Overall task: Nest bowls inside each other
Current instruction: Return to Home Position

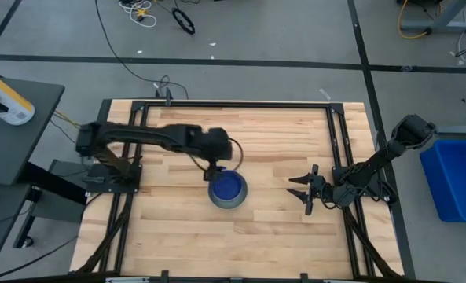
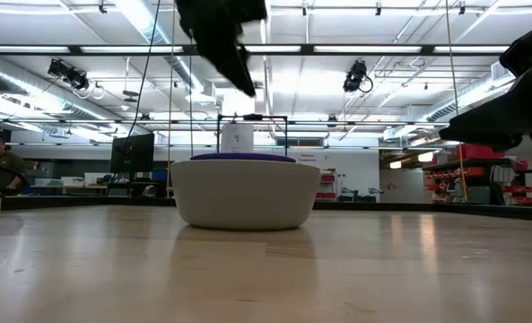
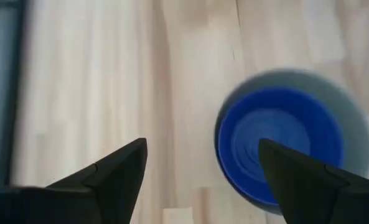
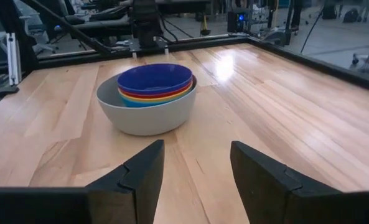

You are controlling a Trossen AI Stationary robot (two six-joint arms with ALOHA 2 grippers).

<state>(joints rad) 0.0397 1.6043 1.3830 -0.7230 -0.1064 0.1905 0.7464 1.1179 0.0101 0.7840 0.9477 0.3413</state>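
The bowls sit nested in one stack (image 4: 148, 99) near the middle of the table. The pale grey bowl (image 2: 245, 193) is outermost and rests on the wood by its base. Light blue, yellow and red rims show inside it, and the dark blue bowl (image 1: 227, 187) is on top. My left gripper (image 1: 215, 173) hangs open above the stack's far-left rim, clear of it; in its wrist view the stack (image 3: 290, 146) lies beyond its spread fingers. My right gripper (image 1: 299, 191) stands open low over the table, to the right of the stack, pointing at it with nothing between its fingers.
Black rails (image 1: 339, 141) frame the wooden table (image 1: 280, 134) on its left, far and right sides. Bare wood lies all around the stack. A blue bin (image 1: 456, 177) stands off the table to the right. A person (image 2: 1, 166) shows far back in the room.
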